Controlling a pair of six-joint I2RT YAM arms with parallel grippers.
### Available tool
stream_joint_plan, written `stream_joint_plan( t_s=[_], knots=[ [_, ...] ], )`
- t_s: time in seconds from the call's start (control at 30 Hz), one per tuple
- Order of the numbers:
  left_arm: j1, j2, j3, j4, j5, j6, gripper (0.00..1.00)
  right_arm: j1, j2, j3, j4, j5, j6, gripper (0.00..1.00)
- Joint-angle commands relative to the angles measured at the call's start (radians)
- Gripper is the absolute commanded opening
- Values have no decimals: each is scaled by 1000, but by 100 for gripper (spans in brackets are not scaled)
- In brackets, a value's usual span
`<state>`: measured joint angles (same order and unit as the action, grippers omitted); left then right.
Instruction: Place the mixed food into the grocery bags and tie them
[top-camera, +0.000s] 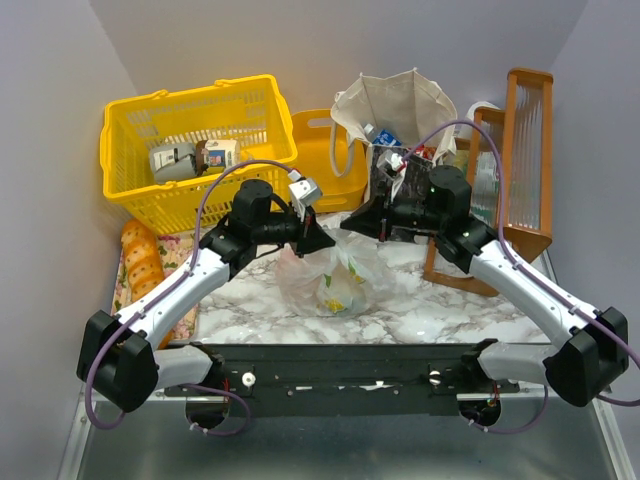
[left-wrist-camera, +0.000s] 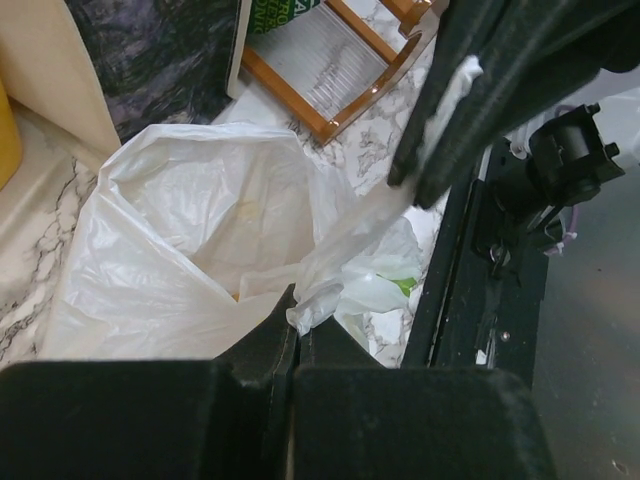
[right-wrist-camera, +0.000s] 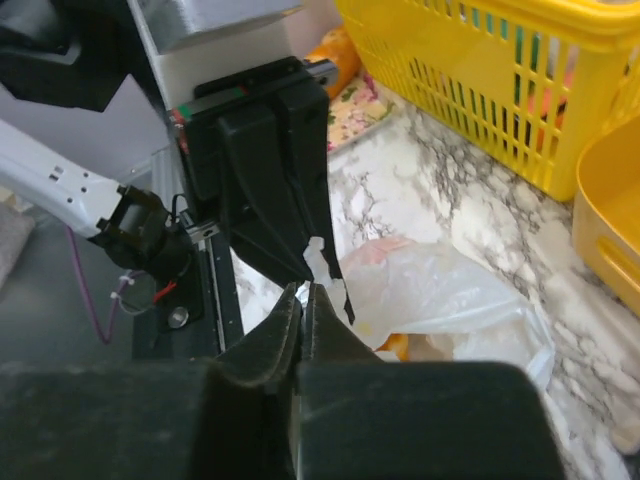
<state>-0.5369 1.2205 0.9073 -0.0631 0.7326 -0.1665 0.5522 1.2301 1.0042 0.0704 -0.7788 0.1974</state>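
We've got the left fingers (left-wrist-camera: 296, 318) and the right fingers (right-wrist-camera: 303, 305) both clamped on thin handle strips of the plastic bag (top-camera: 335, 280) sitting on the table (top-camera: 460, 300) between them, so yanking the knot too hard could tear that film or slip a strip loose.

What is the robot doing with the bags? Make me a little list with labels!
Plastic bag: on the marble table, mouth open
Left gripper: shut, pinching a strip of the plastic bag
Right gripper: shut, pinching a strip of it too
Canvas tote: upright at the back, groceries poking out
Yellow basket: back left, cartons inside
Knot: not tied yet
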Motion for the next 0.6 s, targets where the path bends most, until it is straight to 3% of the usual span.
stream_joint_plan(
  t_s=[0.0, 0.3, 0.57],
  knots=[
    [-5, 2, 13, -35, -42, 5, 0, 15, -50, -67, 126, -99, -6, 1],
    [0, 34, 28, -41, -79, -33, 0, 132, -83, -153, -23, 36, -61, 1],
    [5, 40, 22, -17, -24, -54, 0, 215, -35, -203, -116, 226, -84, 1]
  ],
)
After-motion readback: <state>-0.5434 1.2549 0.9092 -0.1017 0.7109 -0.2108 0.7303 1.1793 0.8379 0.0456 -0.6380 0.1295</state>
